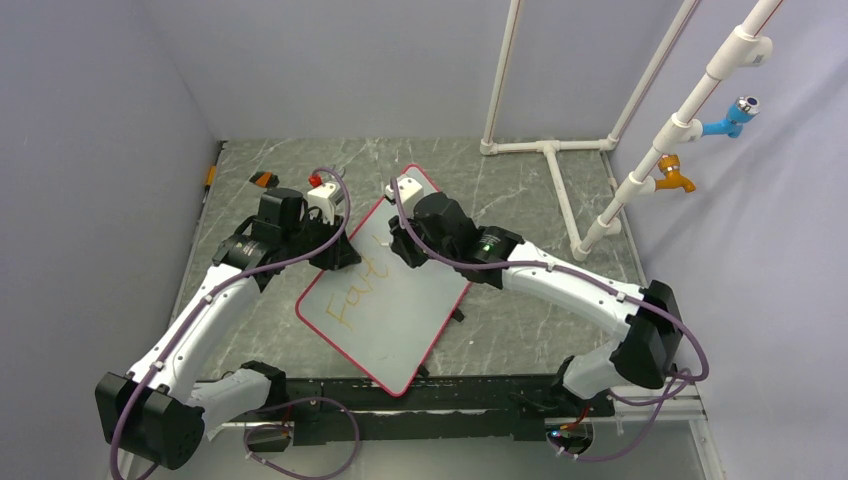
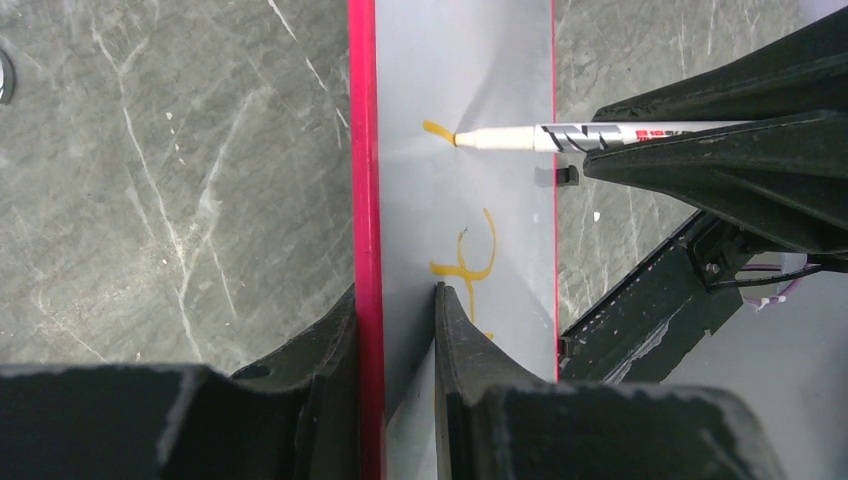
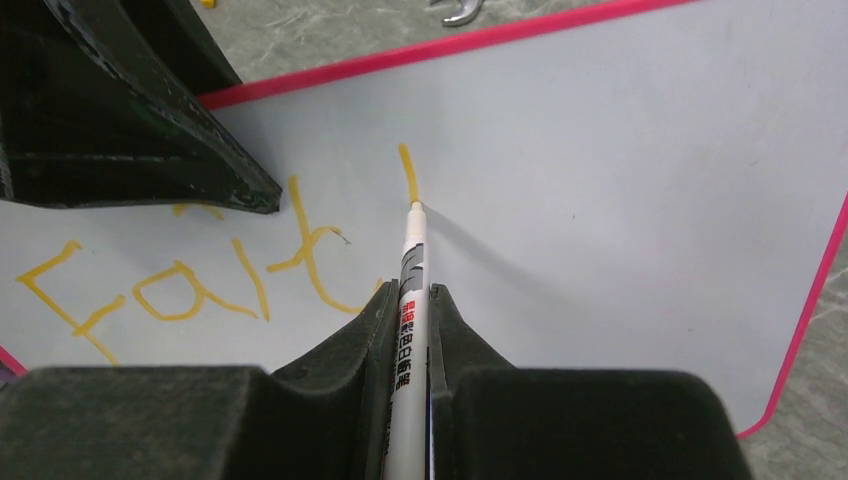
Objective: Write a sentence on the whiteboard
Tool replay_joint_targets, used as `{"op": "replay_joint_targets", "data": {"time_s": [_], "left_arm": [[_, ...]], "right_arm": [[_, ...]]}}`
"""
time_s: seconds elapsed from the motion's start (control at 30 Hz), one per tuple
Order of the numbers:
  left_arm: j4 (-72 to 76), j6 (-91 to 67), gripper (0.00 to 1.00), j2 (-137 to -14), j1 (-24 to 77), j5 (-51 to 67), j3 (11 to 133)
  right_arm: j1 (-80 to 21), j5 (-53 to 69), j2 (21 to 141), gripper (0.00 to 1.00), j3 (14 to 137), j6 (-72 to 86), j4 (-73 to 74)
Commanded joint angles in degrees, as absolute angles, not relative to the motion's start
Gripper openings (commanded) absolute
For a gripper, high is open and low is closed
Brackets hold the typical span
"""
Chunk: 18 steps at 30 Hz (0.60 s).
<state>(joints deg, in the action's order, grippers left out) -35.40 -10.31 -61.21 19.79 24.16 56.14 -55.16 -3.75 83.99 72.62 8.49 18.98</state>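
From above, the whiteboard [image 1: 400, 330] is lying slanted in the middle of the desk [image 1: 520, 190]. One corner is reaching toward the near edge and the opposite corner is pointing at the far edge. The sentence [image 1: 358, 292] is showing as a few yellow letters on the left part of the board. The left fingers [image 1: 335, 252] are sitting at the board's left side. The right fingers [image 1: 403, 245] are hanging over its far part. The marker is hard to see here; it is probably hiding under the right arm.

In the left wrist view, the left fingers are squeezing the board's red rim [image 2: 365, 150], one finger on each side. They are almost closed and are holding the board steady. The marker [image 2: 600, 135] is coming in from the right with its tip touching the board.

In the right wrist view, the right fingers are closed tight on the marker. Its tip is touching the end of a short yellow stroke [image 3: 407, 170]. The letters "Fait" are standing just left of it.

I think the stroke is starting the next letter. Only a small part is done: four letters and a bit. The rest of this word and the words after it are waiting to be written. Much of the board is showing white.
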Motion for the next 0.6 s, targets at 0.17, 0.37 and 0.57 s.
{"op": "replay_joint_targets", "data": {"time_s": [0.17, 0.37, 0.57], "left_arm": [[-32.79, -3.25, 0.00, -60.12, 19.89, 18.28, 56.54], [-32.81, -3.16, 0.00, -60.19, 19.93, 18.38, 56.68], [-32.78, -3.16, 0.00, -60.25, 19.91, 18.25, 56.60]], "right_arm": [[-55.29, -0.86, 80.91, 0.00, 66.71, 11.79, 21.33], [-55.50, -0.62, 80.08, 0.00, 65.41, 12.49, 21.31], [-55.48, -0.87, 80.96, 0.00, 67.03, 11.90, 21.18]]}}
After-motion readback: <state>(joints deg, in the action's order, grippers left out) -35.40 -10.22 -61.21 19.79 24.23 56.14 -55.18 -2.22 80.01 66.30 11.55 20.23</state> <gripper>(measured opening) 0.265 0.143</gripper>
